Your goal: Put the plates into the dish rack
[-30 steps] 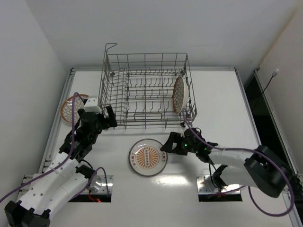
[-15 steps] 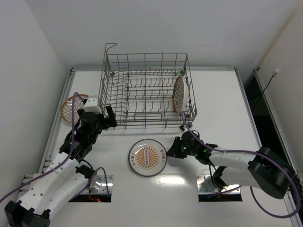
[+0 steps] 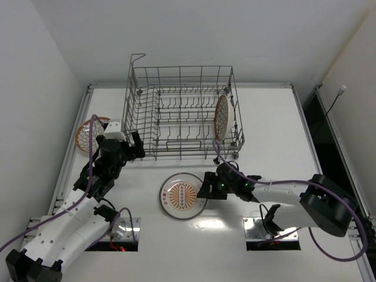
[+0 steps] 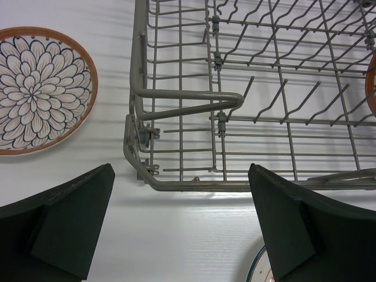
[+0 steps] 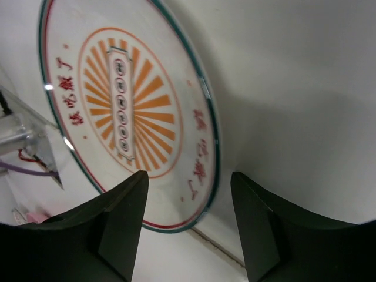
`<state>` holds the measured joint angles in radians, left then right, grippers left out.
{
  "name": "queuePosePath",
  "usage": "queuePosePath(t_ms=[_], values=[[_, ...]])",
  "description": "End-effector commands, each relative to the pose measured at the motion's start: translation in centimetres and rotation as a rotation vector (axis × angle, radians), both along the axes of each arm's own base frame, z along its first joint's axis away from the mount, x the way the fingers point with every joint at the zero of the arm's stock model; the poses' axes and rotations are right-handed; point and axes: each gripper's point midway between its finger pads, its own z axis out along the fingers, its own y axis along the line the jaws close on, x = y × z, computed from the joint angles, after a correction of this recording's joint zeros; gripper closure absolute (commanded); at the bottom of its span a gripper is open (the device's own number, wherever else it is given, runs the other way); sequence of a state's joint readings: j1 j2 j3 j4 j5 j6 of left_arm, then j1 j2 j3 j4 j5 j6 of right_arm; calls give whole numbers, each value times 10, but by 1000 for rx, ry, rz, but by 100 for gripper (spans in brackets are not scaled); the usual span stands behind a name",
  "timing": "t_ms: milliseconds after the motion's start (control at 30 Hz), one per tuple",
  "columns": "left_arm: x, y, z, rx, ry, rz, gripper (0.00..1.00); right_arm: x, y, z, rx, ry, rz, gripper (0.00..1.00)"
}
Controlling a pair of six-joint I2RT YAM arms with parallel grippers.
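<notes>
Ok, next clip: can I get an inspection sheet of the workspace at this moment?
Surface: white table.
Job's things: dish rack at far centre; one lattice plate upright inside, right end; second lattice plate flat left of rack; sunburst plate flat before it.
Clutter: nothing seen.
Grippers: left gripper open, empty, by rack's near-left corner; right gripper open at sunburst plate's right rim.
Cables: purple cable along each arm.
Surroundings: white walls.

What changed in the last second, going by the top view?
The right gripper moved left to the right rim of the sunburst plate. Its jaws are apart and nothing is held. That plate has not moved. The left gripper, the lattice plate in the dish rack, the dish rack and the lattice plate on the table stayed put.
</notes>
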<state>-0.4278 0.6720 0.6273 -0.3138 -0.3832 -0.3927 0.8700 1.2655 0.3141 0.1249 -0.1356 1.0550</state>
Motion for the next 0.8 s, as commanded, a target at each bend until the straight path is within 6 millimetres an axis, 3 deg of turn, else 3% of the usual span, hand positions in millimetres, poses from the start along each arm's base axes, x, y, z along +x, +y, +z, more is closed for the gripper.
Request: queuePosePath(t_ms=[0,100,200,233,300,433,500,567,600,633,767], values=[[1,-1,18,-6,-46,-1,1,-1,18,4,35,0,44,43],[1,-1,18,-6,-46,-1,1,-2,26,4,47,10,68,48],[1,-1,18,-6,-46,-1,1,-3,27,3,34,12,71,74],[1,-1,18,-6,-46,-1,1,-2,28,6,43,5,71,87],[1,-1,18,-6,-46,-1,1,-3,25,5,35,3,65,98],[1,-1,18,-6,-46,-1,1,-4,22,15,37,-27,68,100],[1,-1,18,-6,-46,-1,1,0,28,33,27,-92,96,100],[1,1,18,-4,-47,8,1,0,10,37,-75,-106,85,100],[1,1,18,-4,-47,8,1,4,15,63,-54,-170,100,100],[1,1,18,-4,-47,8,1,2,2,65,-115,-176,93,100],[1,1,18,-4,-47,8,1,6,-13,139,-50,-316,52,100]])
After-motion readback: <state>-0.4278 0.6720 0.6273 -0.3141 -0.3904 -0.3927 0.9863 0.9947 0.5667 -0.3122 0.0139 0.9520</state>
